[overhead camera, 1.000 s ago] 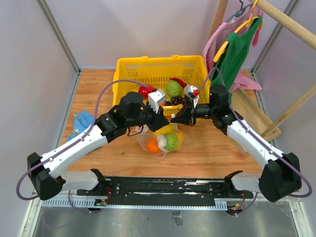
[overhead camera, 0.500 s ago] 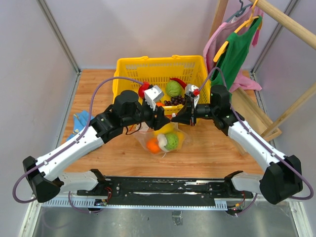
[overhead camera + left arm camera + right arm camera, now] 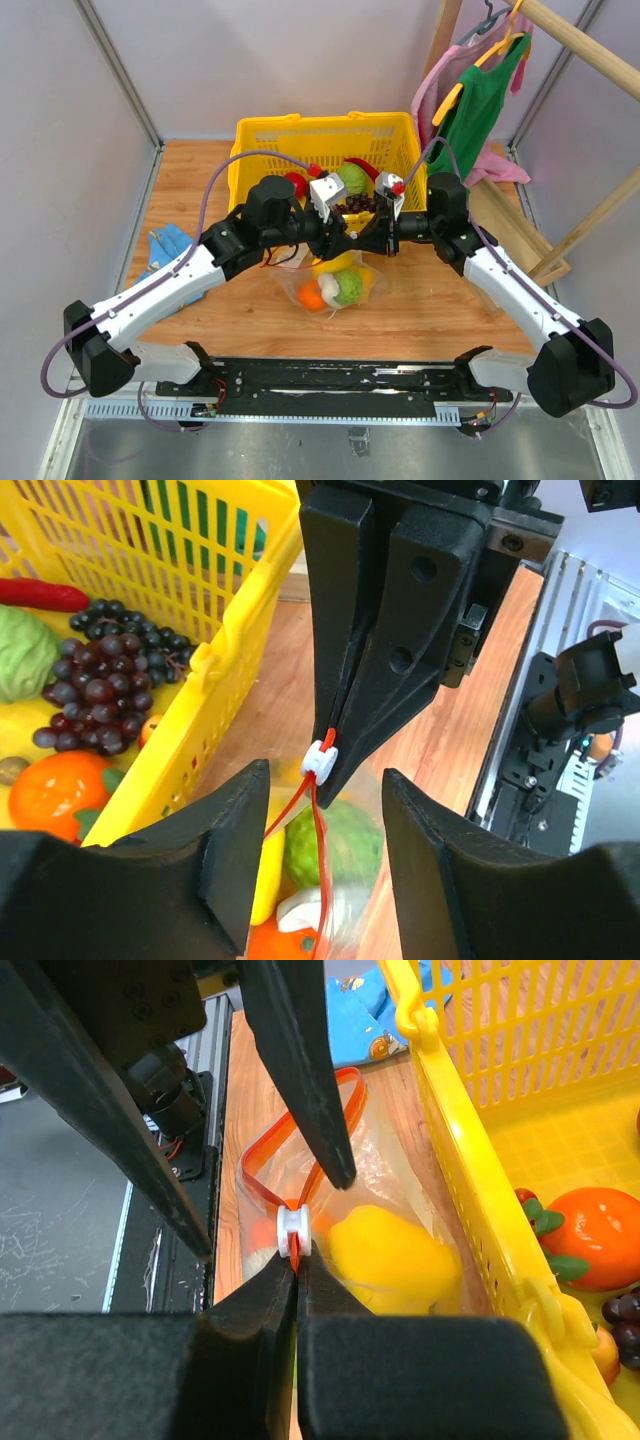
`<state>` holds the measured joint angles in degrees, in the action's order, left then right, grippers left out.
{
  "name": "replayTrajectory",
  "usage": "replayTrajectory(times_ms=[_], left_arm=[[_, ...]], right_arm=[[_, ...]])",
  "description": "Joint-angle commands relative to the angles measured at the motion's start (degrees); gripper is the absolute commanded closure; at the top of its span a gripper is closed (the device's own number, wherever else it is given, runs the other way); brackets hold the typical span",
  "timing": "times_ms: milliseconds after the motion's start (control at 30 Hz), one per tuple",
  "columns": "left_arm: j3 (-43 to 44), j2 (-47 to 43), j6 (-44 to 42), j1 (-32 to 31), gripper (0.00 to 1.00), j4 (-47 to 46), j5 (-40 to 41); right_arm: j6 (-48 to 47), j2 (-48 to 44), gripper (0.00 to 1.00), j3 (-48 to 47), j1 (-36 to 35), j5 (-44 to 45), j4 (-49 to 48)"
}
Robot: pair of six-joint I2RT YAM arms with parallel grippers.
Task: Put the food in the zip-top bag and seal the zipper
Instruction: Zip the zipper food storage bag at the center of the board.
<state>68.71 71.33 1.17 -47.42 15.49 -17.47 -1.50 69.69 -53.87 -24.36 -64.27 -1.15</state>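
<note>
The zip-top bag (image 3: 335, 283) lies on the wood in front of the basket, with food inside: a yellow bell pepper (image 3: 390, 1250), a green piece (image 3: 340, 845) and an orange (image 3: 311, 297). My right gripper (image 3: 297, 1258) is shut on the red-orange zipper (image 3: 322, 825), right behind its white end piece (image 3: 292, 1230), and holds that edge up. My left gripper (image 3: 322, 785) faces it, open, one finger on each side of the strip just below the white end piece (image 3: 320, 762), without touching it. From above, the left gripper (image 3: 338, 238) and the right gripper (image 3: 368, 238) meet tip to tip over the bag.
The yellow basket (image 3: 255, 135) stands just behind the bag, holding grapes (image 3: 95, 685), a green cabbage (image 3: 350, 180), a red chili (image 3: 40, 593) and an orange (image 3: 595, 1225). A blue cloth (image 3: 165, 245) lies at the left. Clothes (image 3: 480, 100) hang on a wooden rack at the right.
My left gripper has opened and moved right, up to the right gripper, so its fingers now straddle the zipper. The right gripper has kept its hold in place.
</note>
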Motion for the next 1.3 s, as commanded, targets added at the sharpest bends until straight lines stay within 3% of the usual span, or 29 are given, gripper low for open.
replayTrajectory(times_ms=[0,167,367,1100,1267], left_arm=[[2.2,1.8,-0.8,0.5,0.5,-2.5,-4.3],[2.3,2.6,-0.4,0.7,0.66,-2.7,-6.2],[1.7,2.2,0.0,1.1,0.99,-1.8,-5.7],[-1.2,-2.0,1.2,2.5,1.0,5.7,1.1],[-1.0,-2.1,1.2,2.5,1.0,3.3,-1.8]], right_arm=[[-1.4,-1.4,0.99,-2.3,-0.8,-0.8,0.5],[-2.1,-1.9,0.99,-2.3,-0.9,-0.7,1.2],[-2.4,-2.1,0.99,-2.6,-0.7,0.0,2.2],[-1.6,-2.8,0.99,-3.2,0.9,4.6,3.9],[-1.2,-1.8,0.96,-4.0,0.0,2.3,3.2]])
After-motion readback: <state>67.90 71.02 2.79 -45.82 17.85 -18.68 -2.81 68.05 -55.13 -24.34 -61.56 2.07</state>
